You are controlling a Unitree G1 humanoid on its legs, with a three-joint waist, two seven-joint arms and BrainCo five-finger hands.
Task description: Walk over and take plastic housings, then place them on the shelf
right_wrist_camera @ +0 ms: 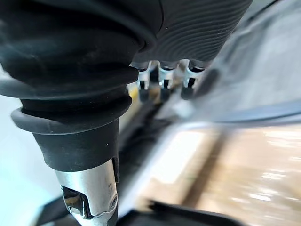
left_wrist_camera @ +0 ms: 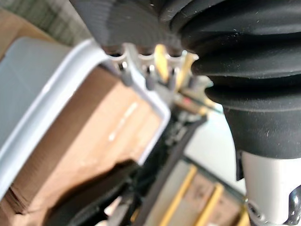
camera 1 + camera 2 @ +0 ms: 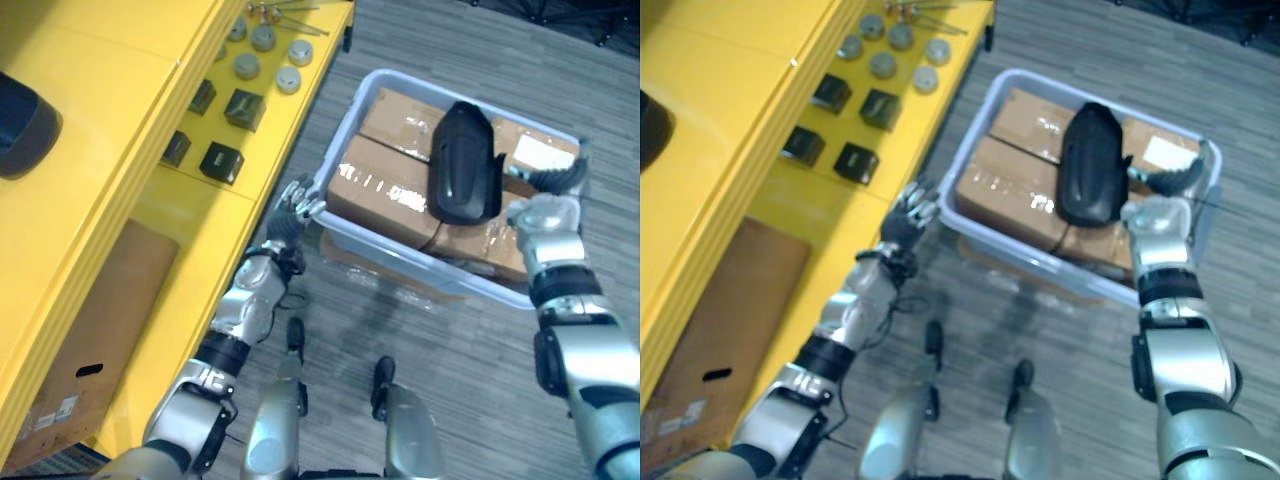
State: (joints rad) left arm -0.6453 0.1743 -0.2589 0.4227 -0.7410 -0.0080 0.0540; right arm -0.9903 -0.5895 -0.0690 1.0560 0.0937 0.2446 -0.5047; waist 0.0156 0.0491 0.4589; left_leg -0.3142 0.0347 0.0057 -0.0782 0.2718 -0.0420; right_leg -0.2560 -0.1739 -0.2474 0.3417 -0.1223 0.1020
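A black plastic housing (image 3: 465, 165) lies on top of taped cardboard boxes (image 3: 380, 185) inside a pale blue bin (image 3: 385, 250) that stands on a cardboard box on the floor in front of me. My left hand (image 3: 295, 208) is open and empty beside the bin's left rim. At the bin's right rim my right hand (image 3: 548, 215) is open, with its fingers (image 1: 162, 80) spread. The yellow shelf (image 3: 120, 130) stands to the left of the bin.
On the shelf's lower board sit small black blocks (image 3: 222, 160), grey round discs (image 3: 268, 55) and thin metal rods (image 3: 290, 12). A flat cardboard box (image 3: 100, 320) lies below. A dark object (image 3: 25, 125) rests on the top board. Grey plank floor lies under the bin.
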